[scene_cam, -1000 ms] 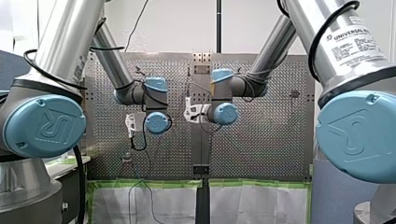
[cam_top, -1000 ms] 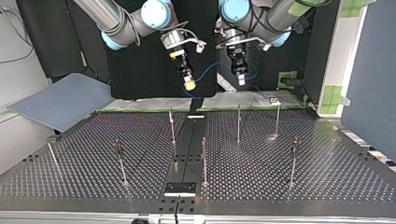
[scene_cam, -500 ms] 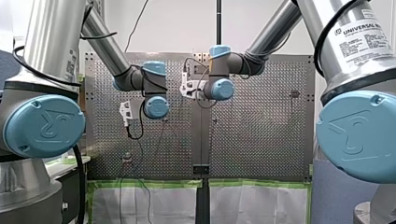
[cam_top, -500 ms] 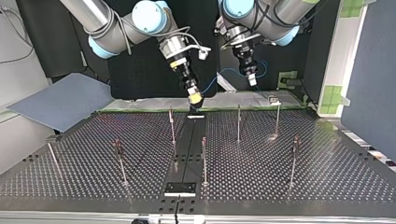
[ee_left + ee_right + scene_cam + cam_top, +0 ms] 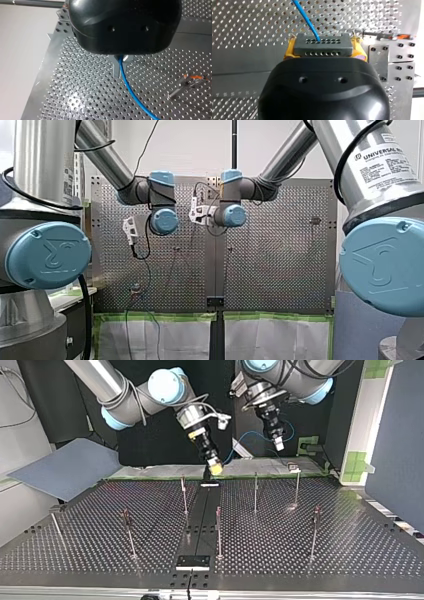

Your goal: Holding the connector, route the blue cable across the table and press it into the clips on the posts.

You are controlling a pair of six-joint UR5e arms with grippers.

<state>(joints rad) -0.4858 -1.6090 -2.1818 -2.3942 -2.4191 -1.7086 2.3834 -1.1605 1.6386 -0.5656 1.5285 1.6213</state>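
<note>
Far left: a grey sheet (image 5: 64,467) lies off the table (image 5: 350,550) at the top view's left, and the perforated corner beside it is open apart from one thin leaning rod.
My right hand (image 5: 216,466): it hangs over the far edge by the centre strip, yellow pads clamped tight on the connector (image 5: 322,46).
Connector: a dark block with its long axis lying across, from pad to pad, and its holed face turned away from the wrist.
Blue cable (image 5: 128,88): it leaves that face and, in the top view, sags rightwards towards the other arm.
My left hand (image 5: 278,445): it is higher and behind the far edge, metal fingers pinched on the cable, which curves away to the lower right in its wrist view.
Posts (image 5: 255,491): upright and well apart, with wide lanes between them.
Far right: a blue panel (image 5: 395,445) walls in that side.
</note>
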